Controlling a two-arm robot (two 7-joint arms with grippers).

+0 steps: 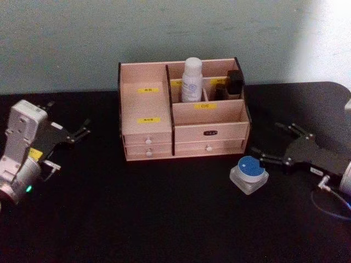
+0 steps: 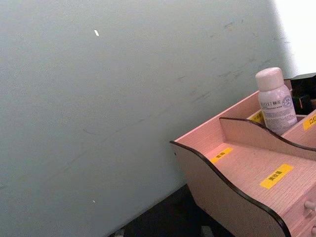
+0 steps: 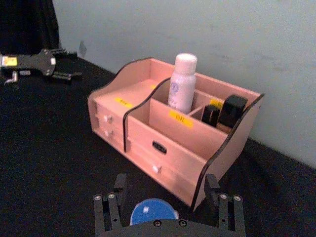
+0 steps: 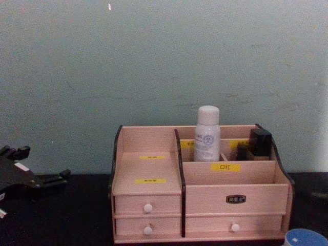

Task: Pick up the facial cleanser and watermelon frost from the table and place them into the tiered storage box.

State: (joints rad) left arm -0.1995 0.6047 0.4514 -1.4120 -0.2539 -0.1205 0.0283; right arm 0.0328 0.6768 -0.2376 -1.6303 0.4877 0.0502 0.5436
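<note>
Ideally, the wide-open, empty right gripper [image 3: 166, 182] is centred around the blue-lidded jar [image 3: 153, 213] before closing; the left gripper [image 1: 81, 130] is parked left.

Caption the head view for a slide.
In the organiser stands a white bottle; open right gripper beside the blue-lidded jar; left gripper parked at left.

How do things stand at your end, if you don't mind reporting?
Right gripper open beside blue-lidded jar on table. Left gripper open, parked left. White bottle upright in tiered storage box, rear compartment. Nothing between jar and box.
</note>
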